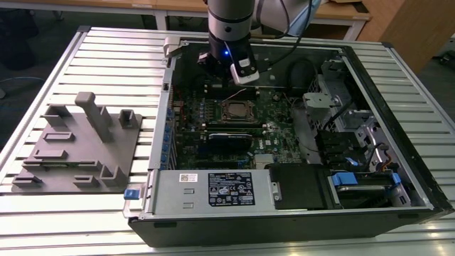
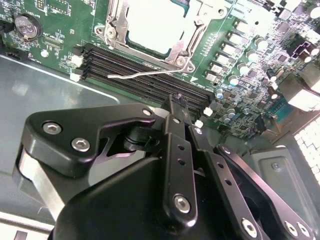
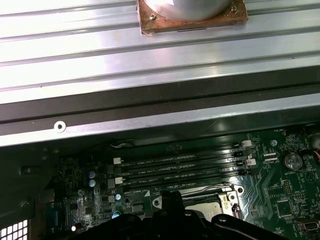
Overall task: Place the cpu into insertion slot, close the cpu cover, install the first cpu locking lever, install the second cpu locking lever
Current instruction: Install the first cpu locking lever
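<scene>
Gripper (image 2: 182, 112), second wrist view: black linkage nearest the lens. I read its fingers as drawn together with nothing between them, hanging above the memory slots (image 2: 130, 67) and touching none of them.

Cpu (image 2: 160, 25): the bright silver square is seated in the slot (image 1: 225, 111) on the green board (image 2: 60, 35), near the middle of the board. The gripper is apart from it.

Cover (image 2: 114, 27): the silver frame lies down around the cpu, whose top shows through its window.

Lever (image 2: 150, 74): one thin metal rod runs from the slot's corner out over the memory slots, beside the cover rather than along it. I cannot tell how the other lever stands.

Arm (image 1: 229, 21), exterior view: it comes down into the open case (image 1: 398, 133) and stops over the board between the case's far wall and the slot.

Bench (image 1: 106, 64): a slatted metal top. The case lies on it toward the exterior view's right edge, and a grey fixture (image 1: 78, 149) lies near the exterior view's left edge, well apart from the slot.

Power supply (image 1: 213, 189): a grey box along the case's near wall.

Plate (image 3: 150, 25), first wrist view: a copper-coloured base under a grey metal body rests on the bench slats outside the case wall.
</scene>
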Robot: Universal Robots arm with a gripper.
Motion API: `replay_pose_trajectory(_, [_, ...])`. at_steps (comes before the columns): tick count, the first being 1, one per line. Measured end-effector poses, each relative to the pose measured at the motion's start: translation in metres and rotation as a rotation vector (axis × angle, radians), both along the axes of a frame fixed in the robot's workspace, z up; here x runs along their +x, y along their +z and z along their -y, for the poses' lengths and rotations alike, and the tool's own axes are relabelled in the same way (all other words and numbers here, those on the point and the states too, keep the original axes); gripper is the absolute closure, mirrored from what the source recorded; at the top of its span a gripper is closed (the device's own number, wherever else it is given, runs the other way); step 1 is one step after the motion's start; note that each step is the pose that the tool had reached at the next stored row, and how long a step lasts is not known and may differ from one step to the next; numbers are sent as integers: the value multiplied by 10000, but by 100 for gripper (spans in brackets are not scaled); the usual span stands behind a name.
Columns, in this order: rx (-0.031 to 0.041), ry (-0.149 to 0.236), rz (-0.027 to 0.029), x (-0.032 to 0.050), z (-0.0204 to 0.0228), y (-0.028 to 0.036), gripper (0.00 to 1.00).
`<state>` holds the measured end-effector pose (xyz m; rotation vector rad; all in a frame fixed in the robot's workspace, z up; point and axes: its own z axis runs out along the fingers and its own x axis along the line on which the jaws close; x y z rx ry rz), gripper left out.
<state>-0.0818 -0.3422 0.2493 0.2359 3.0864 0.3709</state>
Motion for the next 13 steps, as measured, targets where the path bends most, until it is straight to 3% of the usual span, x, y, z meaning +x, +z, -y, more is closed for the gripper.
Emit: replay_pose_trajectory(13, [1, 2, 0, 51, 0, -1, 89])
